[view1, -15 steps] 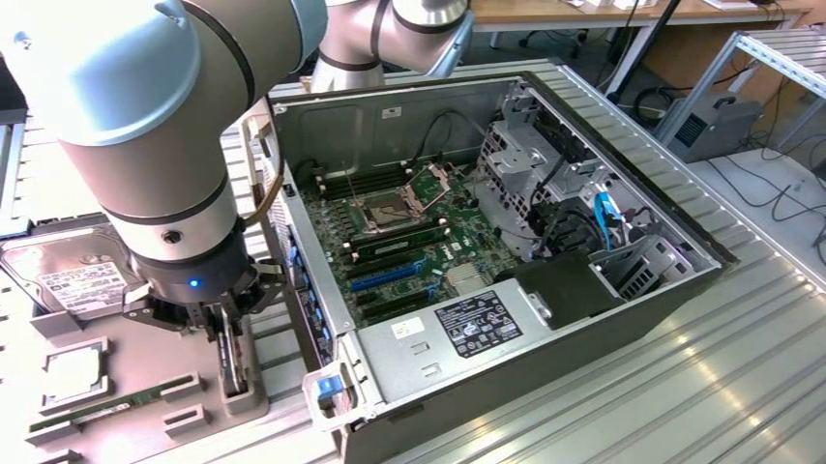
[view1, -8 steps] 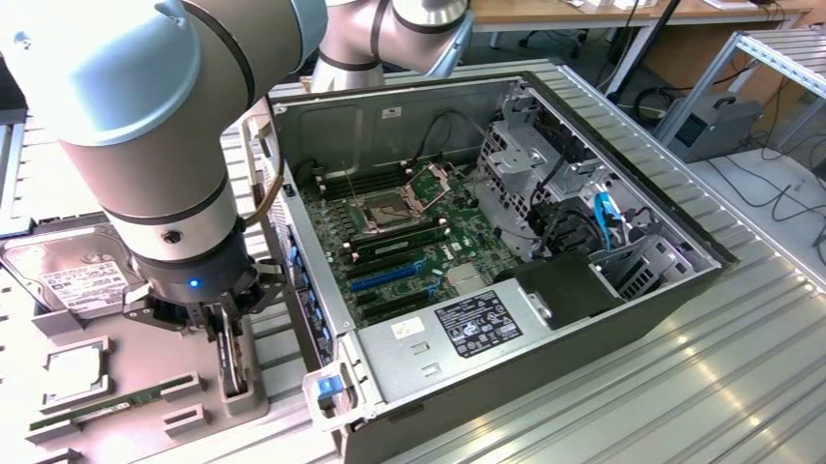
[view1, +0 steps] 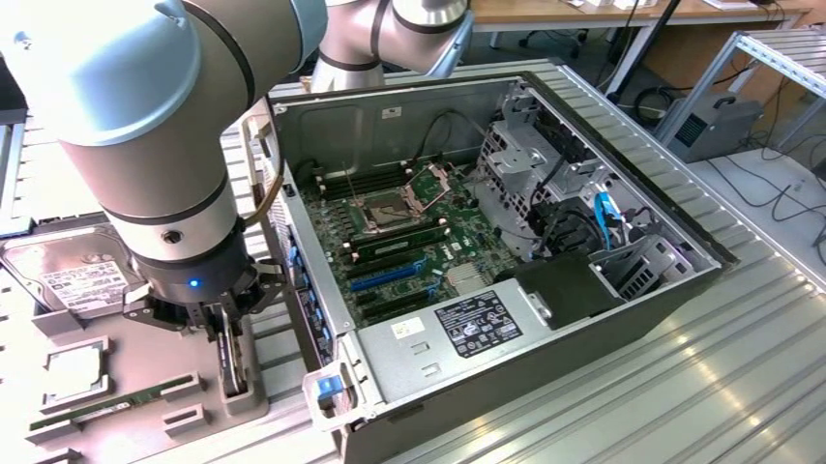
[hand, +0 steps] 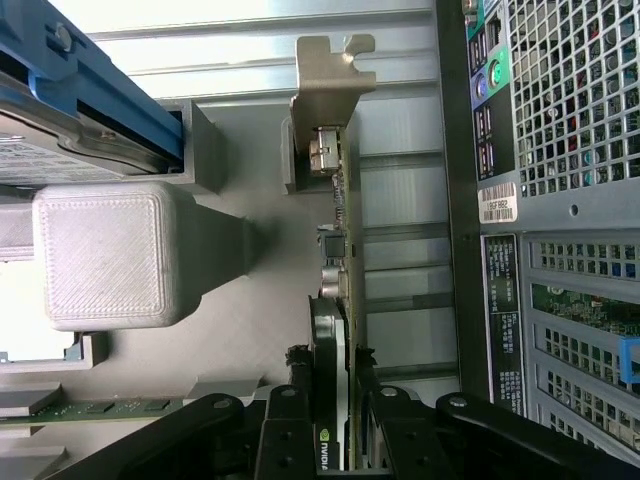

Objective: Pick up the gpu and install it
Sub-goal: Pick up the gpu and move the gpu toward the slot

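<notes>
Two fingers (hand: 290, 425) pinch gpu (hand: 328, 330) standing on edge; long axis along case (hand: 580, 100) side, bracket (hand: 333, 70) at far end.

Robotics lab, by the look of it. A robot arm (view1: 142, 145) is working over a slatted aluminium bench (view1: 722, 367). An open PC case (view1: 555, 367) is lying there beside a grey parts tray (view1: 130, 358). Desks (view1: 568, 12), a metal rack (view1: 787, 58) and loose cables (view1: 761, 193) are sitting behind.

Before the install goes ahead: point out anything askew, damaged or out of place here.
Nothing stands out. The gpu stands straight on edge in the grey holder, the claw right over it; the open computer case beside shows no damage.
</notes>
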